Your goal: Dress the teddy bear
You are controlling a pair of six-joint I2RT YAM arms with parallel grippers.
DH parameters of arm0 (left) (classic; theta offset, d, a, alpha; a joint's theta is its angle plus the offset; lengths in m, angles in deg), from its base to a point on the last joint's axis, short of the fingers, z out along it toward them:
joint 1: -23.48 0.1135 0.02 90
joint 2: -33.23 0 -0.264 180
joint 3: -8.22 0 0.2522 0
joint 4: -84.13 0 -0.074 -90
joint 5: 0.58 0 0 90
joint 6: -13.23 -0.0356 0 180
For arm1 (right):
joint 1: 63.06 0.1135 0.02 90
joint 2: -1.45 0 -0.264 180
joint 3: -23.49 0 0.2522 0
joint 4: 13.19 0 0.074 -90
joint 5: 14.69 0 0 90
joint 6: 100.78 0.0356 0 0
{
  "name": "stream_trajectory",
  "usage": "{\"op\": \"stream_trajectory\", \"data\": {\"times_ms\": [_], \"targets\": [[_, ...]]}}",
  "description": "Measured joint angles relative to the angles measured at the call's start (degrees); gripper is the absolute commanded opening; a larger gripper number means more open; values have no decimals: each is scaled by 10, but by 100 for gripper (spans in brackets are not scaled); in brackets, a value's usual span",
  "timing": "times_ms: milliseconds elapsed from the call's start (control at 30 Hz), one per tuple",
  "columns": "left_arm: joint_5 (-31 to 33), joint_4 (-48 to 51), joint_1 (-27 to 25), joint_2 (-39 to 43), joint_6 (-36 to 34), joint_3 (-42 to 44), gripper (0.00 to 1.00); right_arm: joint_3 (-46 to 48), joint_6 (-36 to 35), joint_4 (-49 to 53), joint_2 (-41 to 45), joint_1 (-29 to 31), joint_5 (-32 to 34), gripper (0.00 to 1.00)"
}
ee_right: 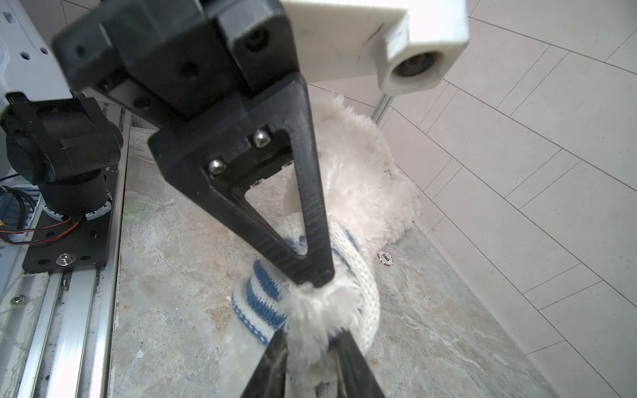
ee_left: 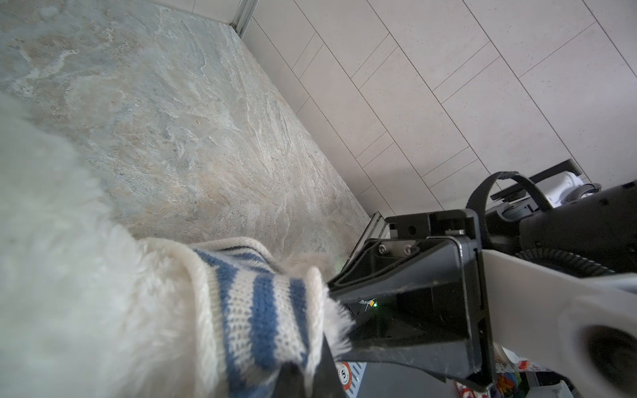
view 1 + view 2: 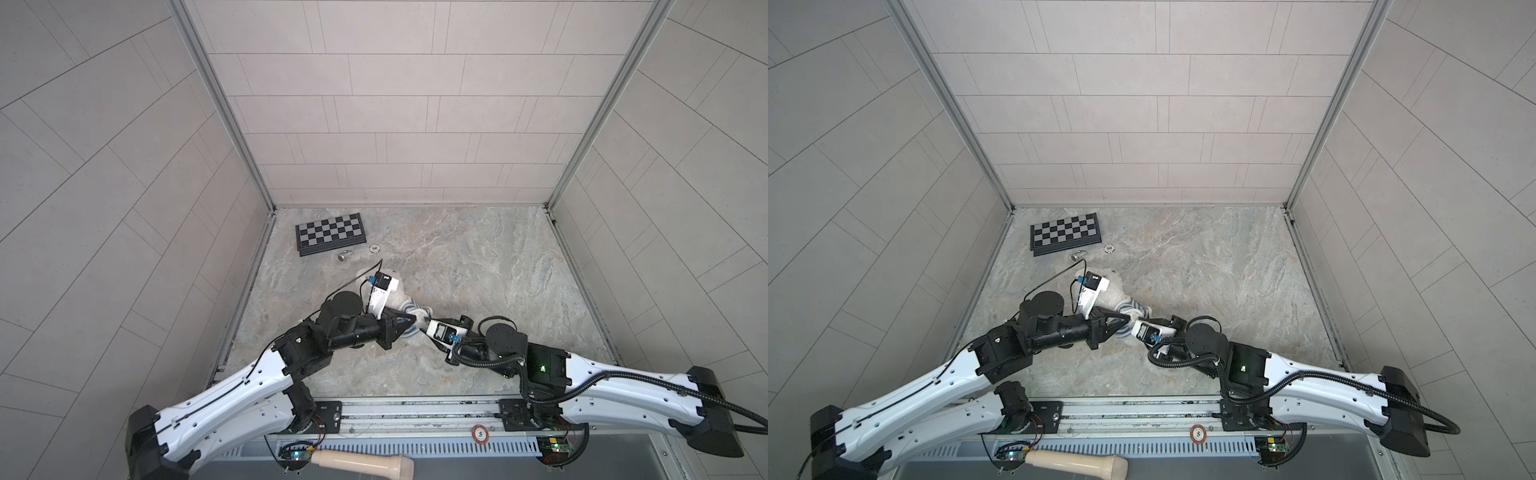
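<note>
The left gripper (image 1: 315,281) is pressed together, pinching the rim of the shirt (image 1: 262,293) where fur pokes out. Tip to tip with it, the right gripper (image 1: 312,365) has its jaws partly apart, with a furry limb of the bear (image 1: 362,179) filling the gap and touching both fingers. I take that as a hold on the limb, though I cannot tell which limb it is.

From that meeting point the bear's long axis runs away from the right gripper. The limb comes first, then the ring of shirt around it, then the body and head beyond the left gripper's wrist. In both top views the arms hide most of it. Both grippers are at the bear. The next move looks like opposed pulls along that axis, limb one way and shirt the other.

Past the bear, a chip (image 1: 385,257) reads "500". Behind the grippers, a rail chip (image 3: 480,435) reads "5".
</note>
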Motion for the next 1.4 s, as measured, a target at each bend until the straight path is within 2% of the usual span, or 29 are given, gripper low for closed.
{"op": "stream_trajectory", "data": {"times_ms": [133,333,533,767,867,1067,1267,1300,1367,1400], "targets": [[-4,0,0,-3,0,0,0,-11,-6,-9,-17,0,9,32],[-5,-2,0,-3,0,0,0,-11,-7,-19,-22,0,16,24],[-2,4,0,-3,-10,0,0,-11,-8,-26,-34,1,20,21],[3,19,-1,-5,-20,0,0,-11,-12,-29,-57,3,32,25],[5,22,-4,-8,-24,0,0,-11,-13,-30,-64,4,38,19],[12,23,-5,-10,-28,0,0,-11,-17,-33,-70,5,42,1],[22,30,-10,-5,-43,0,0,-11,-19,-33,-68,5,37,0],[24,34,-12,-3,-49,-1,3,-10,-17,-33,-67,5,34,0],[30,41,-15,5,-61,-1,23,-9,-10,-33,-62,5,23,0],[34,45,-17,12,-69,0,36,-9,-4,-33,-59,4,18,0]]}}
